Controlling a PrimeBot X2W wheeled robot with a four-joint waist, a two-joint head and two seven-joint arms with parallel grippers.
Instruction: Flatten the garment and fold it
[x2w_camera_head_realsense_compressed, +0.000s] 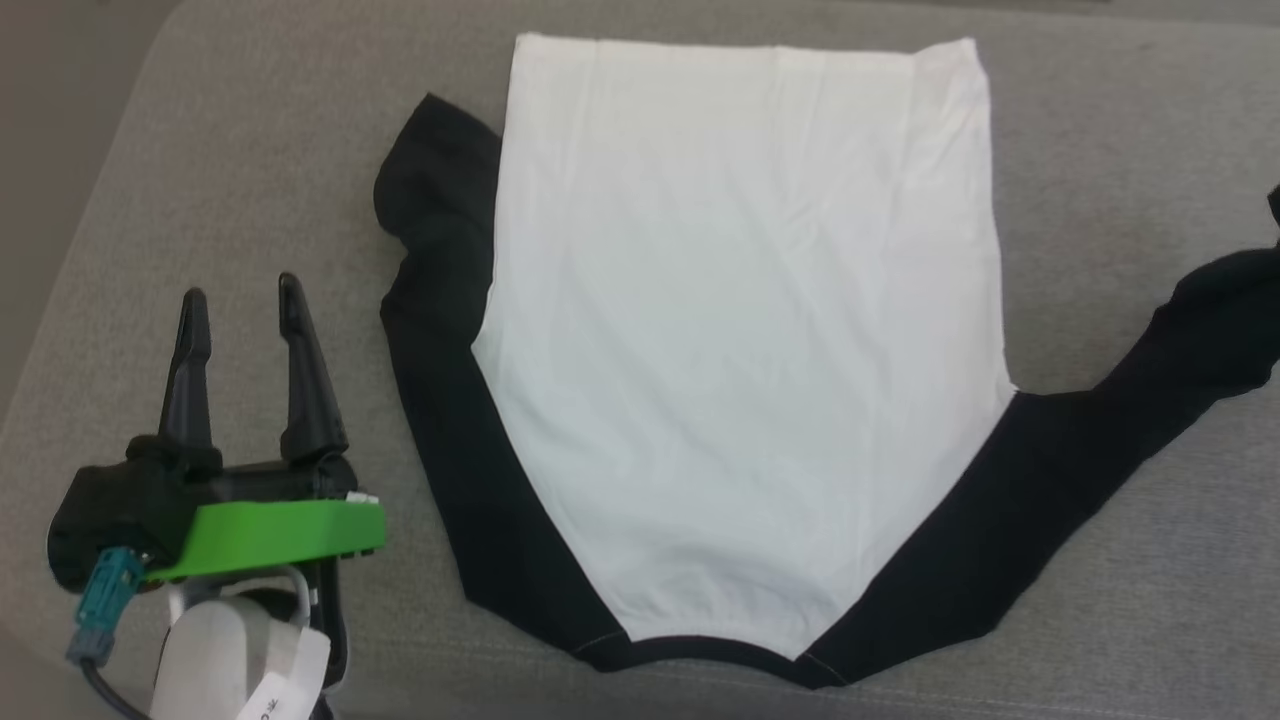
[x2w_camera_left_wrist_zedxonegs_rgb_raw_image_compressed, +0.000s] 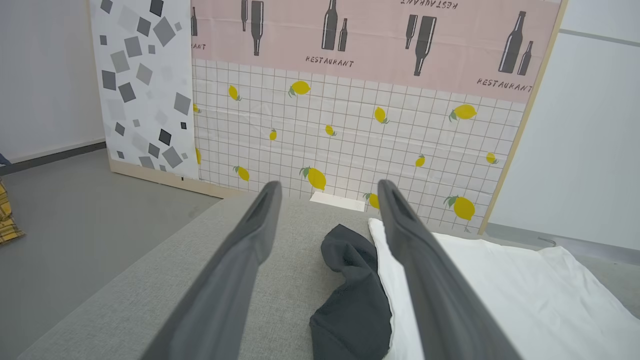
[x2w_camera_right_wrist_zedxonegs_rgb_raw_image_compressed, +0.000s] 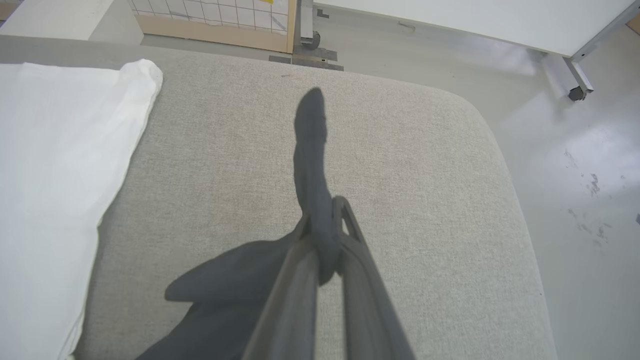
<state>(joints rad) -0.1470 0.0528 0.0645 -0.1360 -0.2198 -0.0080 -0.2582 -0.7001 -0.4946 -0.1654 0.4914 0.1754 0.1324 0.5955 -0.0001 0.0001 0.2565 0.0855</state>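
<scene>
Up close, right fingers clamp the garment by its sleeve; overhead, left fingers stand apart.

A grey cushion sits before a lemon-patterned panel.

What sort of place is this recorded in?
Probably a staged lab or test room, not a real home: a printed backdrop panel with lemons and RESTAURANT bottles, a grey upholstered platform holding the garment, and a caster-wheeled frame on bare floor.

Bright even light, soft shadows; wide-angle warp at wrist-cam edges.
</scene>
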